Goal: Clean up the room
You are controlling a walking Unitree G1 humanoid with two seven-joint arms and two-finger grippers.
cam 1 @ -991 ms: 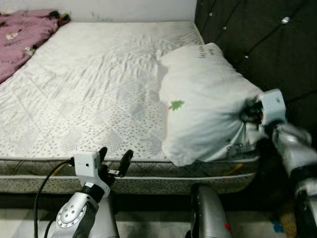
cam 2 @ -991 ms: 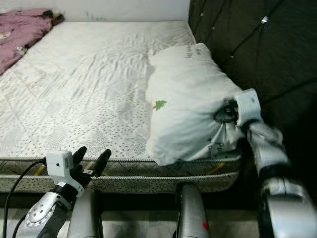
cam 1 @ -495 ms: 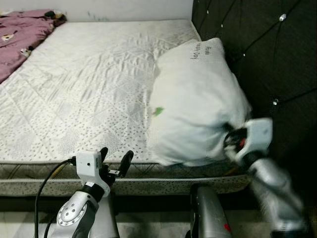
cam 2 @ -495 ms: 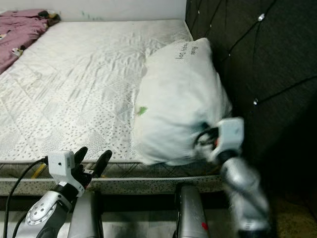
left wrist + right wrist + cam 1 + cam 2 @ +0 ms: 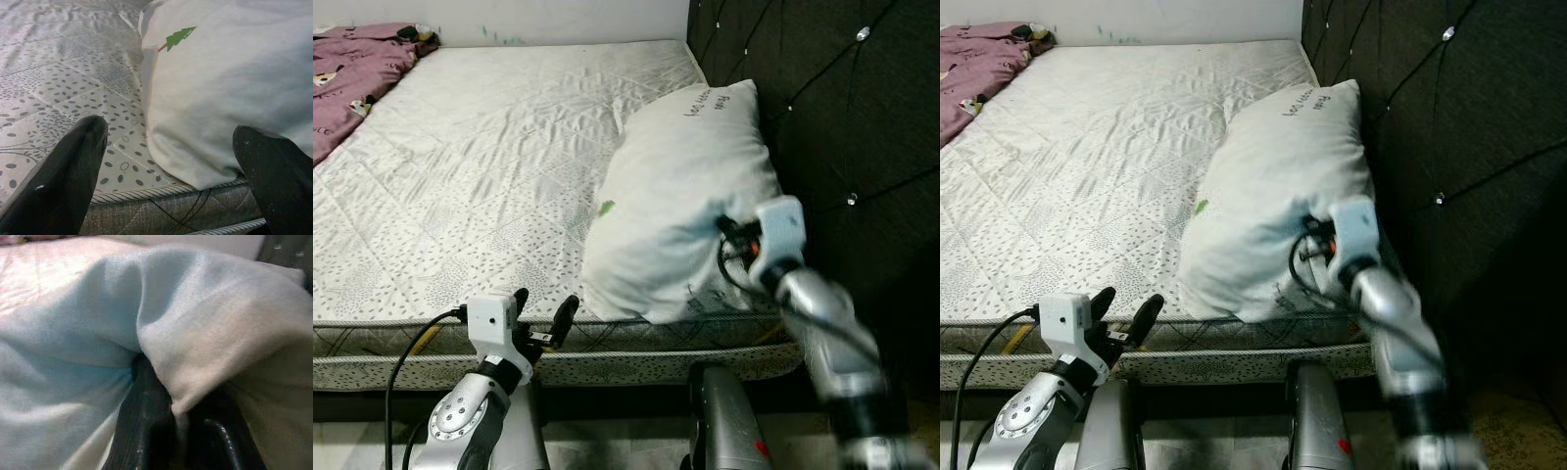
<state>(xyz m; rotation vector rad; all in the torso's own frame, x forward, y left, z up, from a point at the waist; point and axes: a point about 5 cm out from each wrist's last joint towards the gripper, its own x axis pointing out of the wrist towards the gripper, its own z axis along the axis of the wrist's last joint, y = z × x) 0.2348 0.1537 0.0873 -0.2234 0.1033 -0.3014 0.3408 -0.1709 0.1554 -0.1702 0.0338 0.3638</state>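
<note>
Bed (image 5: 489,166): A big bare mattress with a dotted, stitched pattern is filling most of the head views.
Headboard (image 5: 842,108): A dark padded wall with shiny buttons is standing along the bed's right side.
Pillow (image 5: 680,201): A white pillow is lying on the bed's right part, right beside the headboard. Its near end is reaching the bed's front edge. It is showing a little green tree (image 5: 180,36) and some dark writing at its far end.
Blanket (image 5: 357,78): A pink blanket is lying bunched up at the far left corner of the bed, well apart from the pillow.
Right gripper (image 5: 168,396): It is pressing into the near right end of the pillow. Its black fingers (image 5: 146,431) are squeezed together on a fold of the pillow cloth.
Left gripper (image 5: 540,315): It is hanging low in front of the bed's front edge, touching nothing. Its two fingers (image 5: 63,171) are spread wide apart, pointing toward the pillow's near end.
Cable (image 5: 416,348): A black cable is looping down from the left wrist.
</note>
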